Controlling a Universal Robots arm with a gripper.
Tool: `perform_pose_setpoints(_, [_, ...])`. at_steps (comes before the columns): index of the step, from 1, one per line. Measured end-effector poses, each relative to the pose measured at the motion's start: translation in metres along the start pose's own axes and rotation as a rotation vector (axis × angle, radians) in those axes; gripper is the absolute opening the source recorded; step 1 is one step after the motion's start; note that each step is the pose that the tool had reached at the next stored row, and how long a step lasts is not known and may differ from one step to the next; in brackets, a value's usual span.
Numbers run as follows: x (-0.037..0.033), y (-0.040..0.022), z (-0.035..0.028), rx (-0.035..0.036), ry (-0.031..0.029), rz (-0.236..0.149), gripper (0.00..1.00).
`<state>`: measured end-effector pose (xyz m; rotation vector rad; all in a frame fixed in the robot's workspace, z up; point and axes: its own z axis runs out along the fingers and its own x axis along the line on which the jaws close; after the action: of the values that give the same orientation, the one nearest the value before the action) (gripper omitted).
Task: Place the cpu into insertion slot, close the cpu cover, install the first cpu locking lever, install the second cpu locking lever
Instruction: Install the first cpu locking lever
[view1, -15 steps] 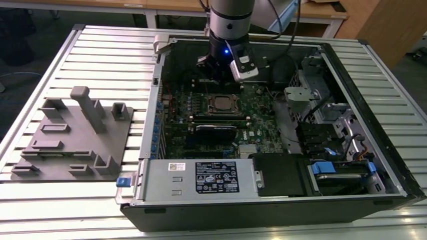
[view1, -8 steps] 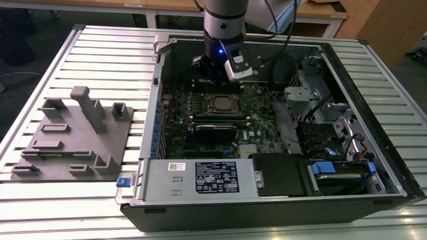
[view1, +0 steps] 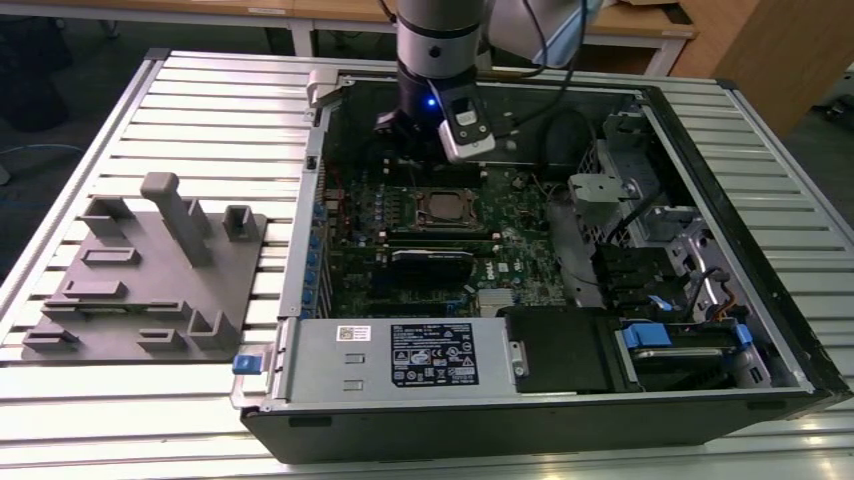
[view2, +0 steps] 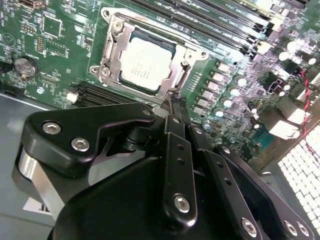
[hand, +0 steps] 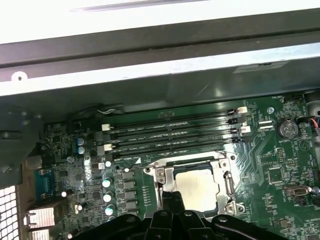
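Observation:
The cpu (view2: 145, 65) lies flat in the insertion slot (view1: 445, 208) on the green board, its silver-grey top facing up. The cpu cover (view2: 111, 49) is down around it, and the chip shows through the cover's window. In the first wrist view the cpu (hand: 199, 189) sits just beyond my gripper's tips, with the cpu cover (hand: 164, 176) framing it. My gripper (view2: 177, 103) hovers at the socket's edge, its black fingers (view2: 172, 135) pressed together with nothing between them. The locking levers lie down along the sides of the socket.
Long black memory slots (hand: 172, 132) run beside the socket. A long black card (view1: 430, 257) lies in front of it and a grey power supply (view1: 400, 355) closes the near side. The case wall (view1: 694, 150) rises at the exterior view's right. A grey fixture (view1: 147, 270) sits outside on the slatted table.

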<state>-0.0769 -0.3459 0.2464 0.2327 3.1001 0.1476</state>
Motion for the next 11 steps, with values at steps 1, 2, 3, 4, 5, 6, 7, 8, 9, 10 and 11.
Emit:
perform_pose_setpoints(1, [0.0009, -0.0002, 0.0000, -0.0001, -0.0003, 0.000, 0.11])
perform_pose_setpoints(2, [0.0020, -0.0004, -0.0001, -0.0002, -0.0007, 0.000, 0.11])
perform_pose_setpoints(3, [0.0030, -0.0005, -0.0002, -0.0003, -0.0010, 0.000, 0.11])
perform_pose_setpoints(4, [0.0042, -0.0007, -0.0002, -0.0004, -0.0014, 0.000, 0.11])
perform_pose_setpoints(5, [0.0053, -0.0009, -0.0002, -0.0005, -0.0019, 0.000, 0.11])
perform_pose_setpoints(6, [0.0064, -0.0011, -0.0003, -0.0006, -0.0022, 0.000, 0.11])
perform_pose_setpoints(7, [0.0072, -0.0012, -0.0003, -0.0008, -0.0026, 0.000, 0.11])
perform_pose_setpoints(8, [0.0080, -0.0013, -0.0003, -0.0008, -0.0029, 0.000, 0.11])
perform_pose_setpoints(9, [0.0086, -0.0014, -0.0003, -0.0009, -0.0031, 0.000, 0.11])
perform_pose_setpoints(10, [0.0087, -0.0014, -0.0003, -0.0009, -0.0030, 0.000, 0.11])
perform_pose_setpoints(11, [0.0087, -0.0015, -0.0004, -0.0023, -0.0027, 0.000, 0.11])
